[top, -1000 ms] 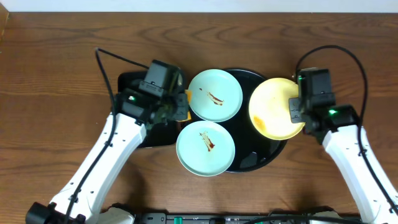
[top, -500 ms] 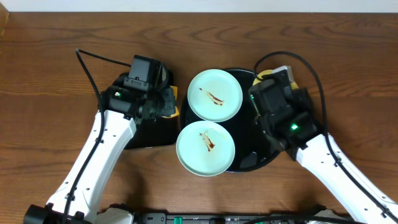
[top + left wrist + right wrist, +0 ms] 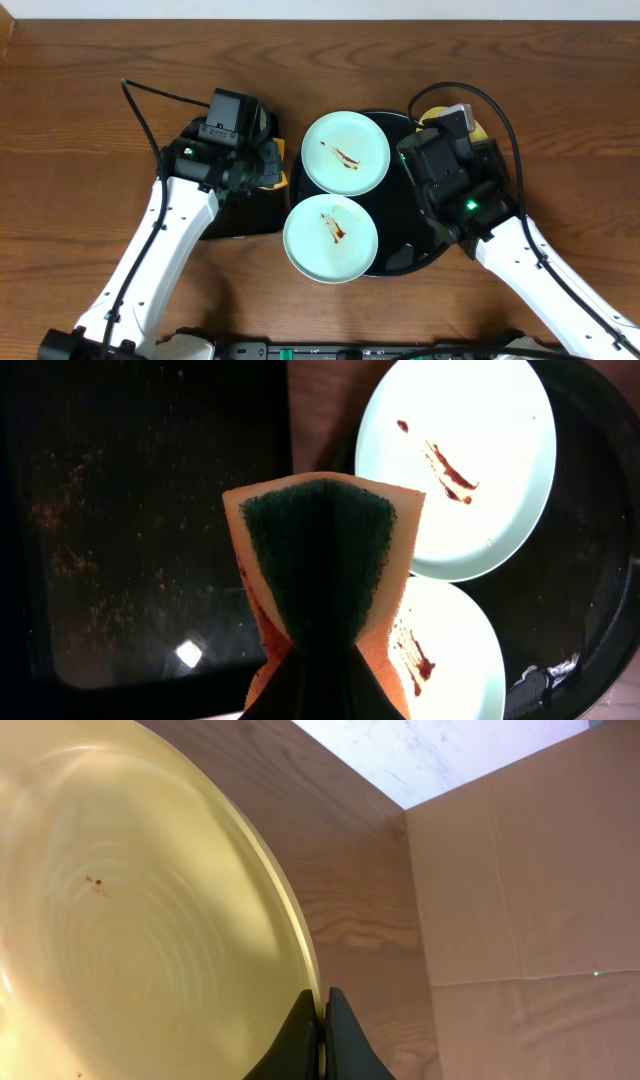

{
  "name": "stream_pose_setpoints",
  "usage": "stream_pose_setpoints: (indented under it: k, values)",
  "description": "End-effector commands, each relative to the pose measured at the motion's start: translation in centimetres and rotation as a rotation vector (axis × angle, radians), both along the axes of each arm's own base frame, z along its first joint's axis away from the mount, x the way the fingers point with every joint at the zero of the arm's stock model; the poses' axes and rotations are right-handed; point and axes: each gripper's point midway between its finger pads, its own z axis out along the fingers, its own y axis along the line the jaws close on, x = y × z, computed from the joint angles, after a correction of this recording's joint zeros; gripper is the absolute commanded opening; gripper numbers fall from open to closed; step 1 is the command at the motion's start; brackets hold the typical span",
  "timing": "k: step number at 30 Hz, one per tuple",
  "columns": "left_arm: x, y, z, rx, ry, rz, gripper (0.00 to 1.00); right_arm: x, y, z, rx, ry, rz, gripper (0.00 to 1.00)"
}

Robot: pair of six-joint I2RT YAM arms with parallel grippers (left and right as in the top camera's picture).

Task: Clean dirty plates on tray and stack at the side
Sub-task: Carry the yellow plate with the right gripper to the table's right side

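Swung inward over the tray [image 3: 393, 212], right pincer [image 3: 322, 1007] clamps the yellow plate [image 3: 130, 900]; left pincer [image 3: 320, 660] pinches sponge [image 3: 320, 545].

- We can read no writing, label, brand, number or sign anywhere.
- That goes for the mint plates [image 3: 345, 152], the yellow plate [image 3: 130, 920], the round tray [image 3: 390, 225], the sponge [image 3: 320, 560] and the cardboard [image 3: 520, 870].

The left arm [image 3: 165, 245] and right arm [image 3: 555, 275] have smooth white links. Each ends in a boxy black wrist housing [image 3: 232, 120] carrying a small green light [image 3: 468, 206]. A thin black cable [image 3: 150, 100] loops off the left housing toward ten o'clock, and another arcs over the right at twelve. The fingers [image 3: 300, 1050] are black tapering wedges.
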Motion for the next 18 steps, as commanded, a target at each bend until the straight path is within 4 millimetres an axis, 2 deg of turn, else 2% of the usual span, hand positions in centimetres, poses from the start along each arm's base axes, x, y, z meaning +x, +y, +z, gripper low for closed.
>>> stream_pose_setpoints:
  k: [1, 4, 6, 8, 11, 18]
  values:
    - [0.1, 0.2, 0.6, 0.004, -0.022, -0.009, 0.08, 0.1, -0.1, 1.3, -0.009, -0.043, -0.015, 0.01]
    - [0.1, 0.2, 0.6, 0.004, -0.022, -0.009, 0.08, 0.3, 0.6, 0.4, 0.065, -0.024, 0.010, 0.01]
    - [0.1, 0.2, 0.6, 0.004, -0.022, -0.009, 0.08, 0.3, 1.3, -1.1, 0.183, 0.015, 0.028, 0.01]
    - [0.1, 0.2, 0.6, 0.004, -0.021, -0.009, 0.08, 0.3, 1.0, -2.3, 0.289, 0.035, -0.007, 0.01]
    - [0.0, 0.2, 0.6, 0.004, -0.018, -0.009, 0.08, 0.5, -1.5, -2.8, 0.365, 0.022, -0.107, 0.01]
    - [0.0, 0.2, 0.6, 0.006, -0.015, -0.009, 0.08, 0.3, -9.3, -4.0, 0.481, 0.008, -0.339, 0.01]
